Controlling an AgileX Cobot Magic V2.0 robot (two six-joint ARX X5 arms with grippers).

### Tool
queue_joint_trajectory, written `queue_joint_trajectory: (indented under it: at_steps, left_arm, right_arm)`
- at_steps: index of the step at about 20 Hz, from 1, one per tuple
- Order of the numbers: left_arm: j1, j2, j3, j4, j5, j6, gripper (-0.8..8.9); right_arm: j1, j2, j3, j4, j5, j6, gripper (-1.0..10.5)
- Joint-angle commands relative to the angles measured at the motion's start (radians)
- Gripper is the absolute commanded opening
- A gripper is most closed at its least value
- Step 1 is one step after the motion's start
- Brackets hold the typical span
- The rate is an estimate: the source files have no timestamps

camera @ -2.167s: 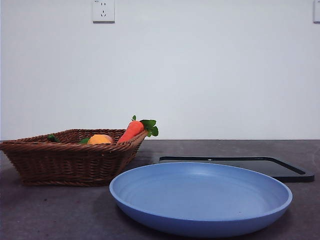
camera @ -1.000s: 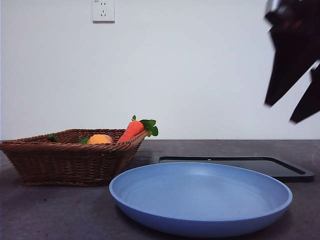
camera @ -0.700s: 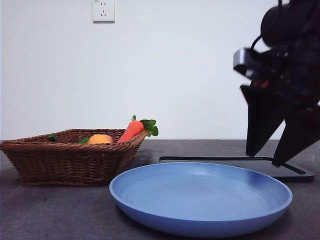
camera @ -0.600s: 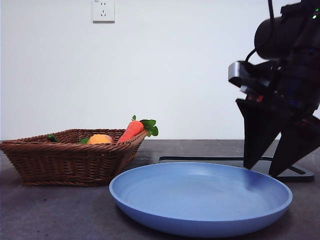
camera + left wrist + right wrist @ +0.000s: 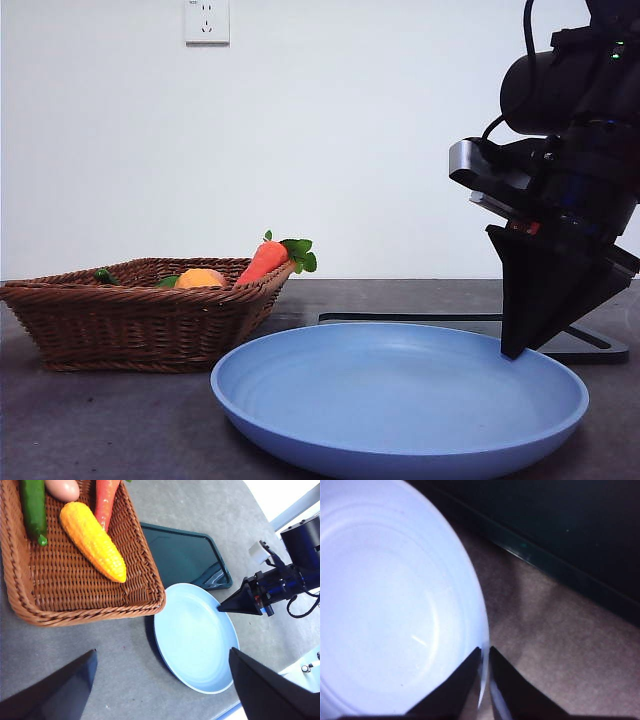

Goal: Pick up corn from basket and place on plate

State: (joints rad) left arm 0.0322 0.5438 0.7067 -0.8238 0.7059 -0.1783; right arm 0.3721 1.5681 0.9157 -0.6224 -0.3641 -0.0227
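The yellow-orange corn (image 5: 92, 540) lies in the brown wicker basket (image 5: 90, 590); in the front view it is hidden behind the basket's (image 5: 130, 320) rim. My right gripper (image 5: 484, 652) is shut on the rim of the light-blue plate (image 5: 380, 605), at the plate's (image 5: 400, 400) right side in the front view, where the right gripper (image 5: 512, 350) comes down to a point. My left gripper (image 5: 162, 652) hangs open high above the table, between basket and plate (image 5: 195, 640), holding nothing.
A carrot (image 5: 262, 262), a green cucumber (image 5: 34, 505) and a brownish-pink round item (image 5: 62, 487) share the basket with the corn. A flat black tray (image 5: 560, 335) lies behind the plate, under the right arm.
The right arm came down from the top right corner to the plate's right rim and its jaws closed on it. The plate shifted slightly.
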Motion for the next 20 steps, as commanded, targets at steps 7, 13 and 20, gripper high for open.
queue_joint_trajectory:
  at_steps: [7, 13, 20]
  left_arm:
    - [-0.045, 0.069, 0.03, 0.011, 0.003, 0.006, 4.3]
    - [-0.16, 0.209, 0.122, 0.079, -0.138, -0.018, 4.3]
    - [-0.335, 0.491, 0.279, 0.123, -0.383, -0.021, 4.3]
  right_arm:
    - [-0.008, -0.013, 0.02, -0.023, -0.006, 0.011, 0.0]
    - [-0.044, -0.164, 0.12, -0.231, -0.001, -0.021, 0.0]
    - [-0.128, -0.375, 0.219, -0.348, 0.002, -0.031, 0.0]
